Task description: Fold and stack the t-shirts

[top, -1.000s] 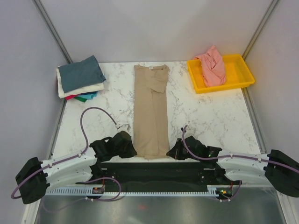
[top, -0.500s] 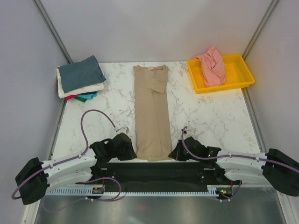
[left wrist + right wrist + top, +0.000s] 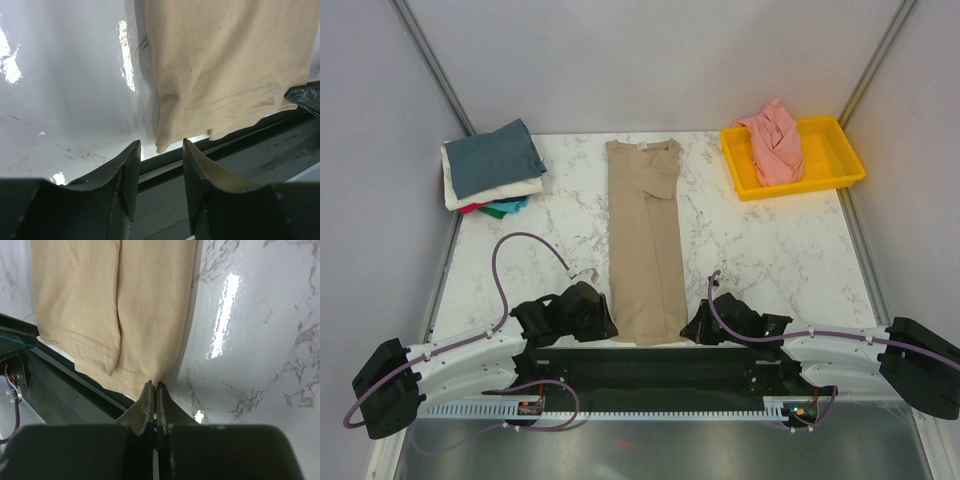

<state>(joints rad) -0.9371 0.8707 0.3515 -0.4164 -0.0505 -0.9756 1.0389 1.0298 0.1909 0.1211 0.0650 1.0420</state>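
Far left corner of the marble table (image 3: 775, 250): stack of folded shirts (image 3: 492, 168), slate-blue on top, cream under it, teal and red edges showing at the bottom.

Left gripper (image 3: 603, 322) is low at the near edge, just beside the near left corner of the tan shirt (image 3: 645, 240). In the wrist view the left gripper (image 3: 160, 146) has its jaws parted with a clear gap. The hem corner of the tan shirt (image 3: 220, 65) lies just ahead of that gap and is not between the fingers.

The tan shirt lies in the middle of the table as a long narrow strip, sleeves folded in, collar at the far end, hem at the near edge.

Right gripper (image 3: 692, 325) sits at the near right hem corner. Wrist view: right gripper (image 3: 154, 385) has its fingers pressed together, and the tan shirt (image 3: 115, 300) is drawn to a point between the tips, so it is pinching the corner.

Far right: yellow tray (image 3: 842, 170), with the salmon-pink shirt (image 3: 775, 142) crumpled in its left half.
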